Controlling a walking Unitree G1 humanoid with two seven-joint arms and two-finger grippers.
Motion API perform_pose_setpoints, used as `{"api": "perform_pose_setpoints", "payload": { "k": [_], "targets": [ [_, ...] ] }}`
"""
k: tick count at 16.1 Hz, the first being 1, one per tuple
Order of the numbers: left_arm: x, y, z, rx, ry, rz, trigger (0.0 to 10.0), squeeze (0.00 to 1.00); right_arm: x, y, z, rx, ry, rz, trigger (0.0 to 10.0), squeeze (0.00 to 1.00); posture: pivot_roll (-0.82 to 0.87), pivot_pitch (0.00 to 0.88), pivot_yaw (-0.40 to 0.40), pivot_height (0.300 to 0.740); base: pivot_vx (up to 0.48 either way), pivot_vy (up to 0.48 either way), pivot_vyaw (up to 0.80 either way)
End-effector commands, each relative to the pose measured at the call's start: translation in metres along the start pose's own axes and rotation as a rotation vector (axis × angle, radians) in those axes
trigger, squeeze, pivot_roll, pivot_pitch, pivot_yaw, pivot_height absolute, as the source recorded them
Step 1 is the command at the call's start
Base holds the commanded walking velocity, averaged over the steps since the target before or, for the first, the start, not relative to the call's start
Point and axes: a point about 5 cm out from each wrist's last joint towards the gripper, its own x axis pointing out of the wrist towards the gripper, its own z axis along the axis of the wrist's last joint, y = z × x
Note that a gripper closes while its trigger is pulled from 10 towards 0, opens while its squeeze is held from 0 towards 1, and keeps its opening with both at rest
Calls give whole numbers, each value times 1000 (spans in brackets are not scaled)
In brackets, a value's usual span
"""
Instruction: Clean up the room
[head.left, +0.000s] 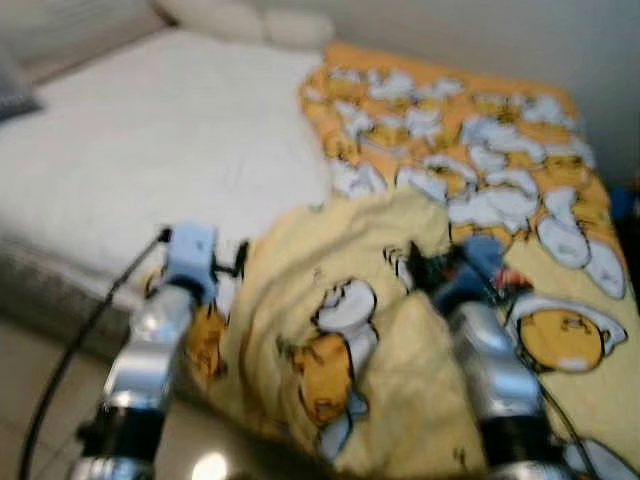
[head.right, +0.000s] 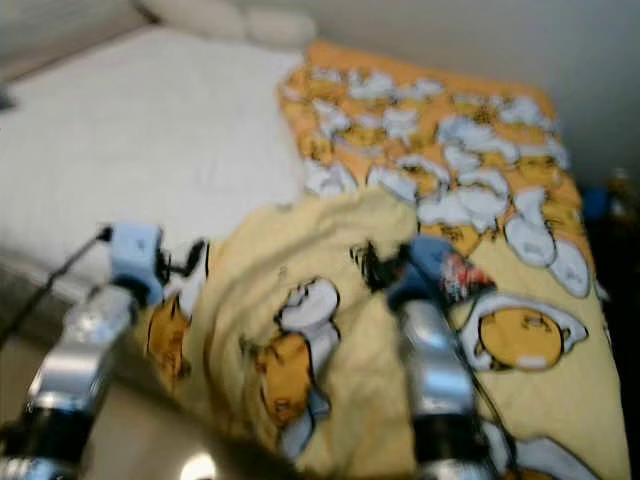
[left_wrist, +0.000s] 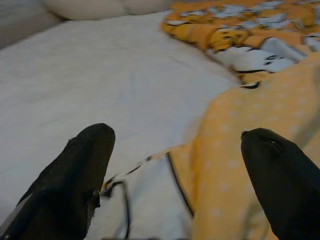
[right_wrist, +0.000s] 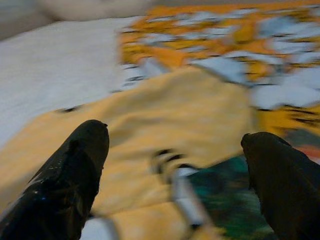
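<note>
Left wrist view: the left gripper's two fingers, spread apart, hover over the yellow cartoon-print blanket (head.left: 330, 330); blur could make them pinch the white bedsheet (head.left: 150, 150) beside it.

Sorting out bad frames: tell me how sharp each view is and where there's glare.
Both eye views are motion-blurred, with a small bright glare spot at the bottom edge; left wrist view is fairly sharp on the white sheet; right wrist view smears the yellow blanket, its fingers dark.

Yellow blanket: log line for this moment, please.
yellow blanket: bunched on bed | left gripper: open, at blanket edge | right gripper: open over blanket
</note>
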Motion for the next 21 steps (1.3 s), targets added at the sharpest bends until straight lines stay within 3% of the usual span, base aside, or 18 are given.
{"api": "perform_pose_setpoints", "payload": {
  "k": [1, 7, 10, 17, 20, 21],
  "targets": [
    [1, -6, 2, -6, -7, -15, 10000, 1000, 0, -7, 3, -5, -5, -19, 10000, 1000, -19, 0, -29, 740, 0, -409, 800],
    [0, -7, 1, 0, -6, -20, 10000, 1000, -3, 3, -1, 4, 18, 71, 10000, 1000, -19, 0, -31, 740, 0, -407, 250],
    [0, -11, 1, -15, -10, -38, 10000, 1000, -3, 5, -3, 4, 35, 105, 10000, 1000, -20, 0, -28, 740, 0, 0, 783],
    [-3, -24, -2, 51, 8, -144, 10000, 988, -6, 8, -5, 26, 66, 148, 10000, 1000, -20, 0, -35, 740, 0, 0, 0],
    [-3, -23, -3, 51, 15, -145, 10000, 886, -6, 4, -7, 27, 81, 126, 10000, 1000, -19, 0, -36, 740, 0, 0, 0],
    [-4, -24, -3, 44, 20, -142, 10000, 800, -7, 3, -8, 21, 84, 119, 10000, 1000, -19, 0, -36, 740, 0, 0, 0]
  ]
}}
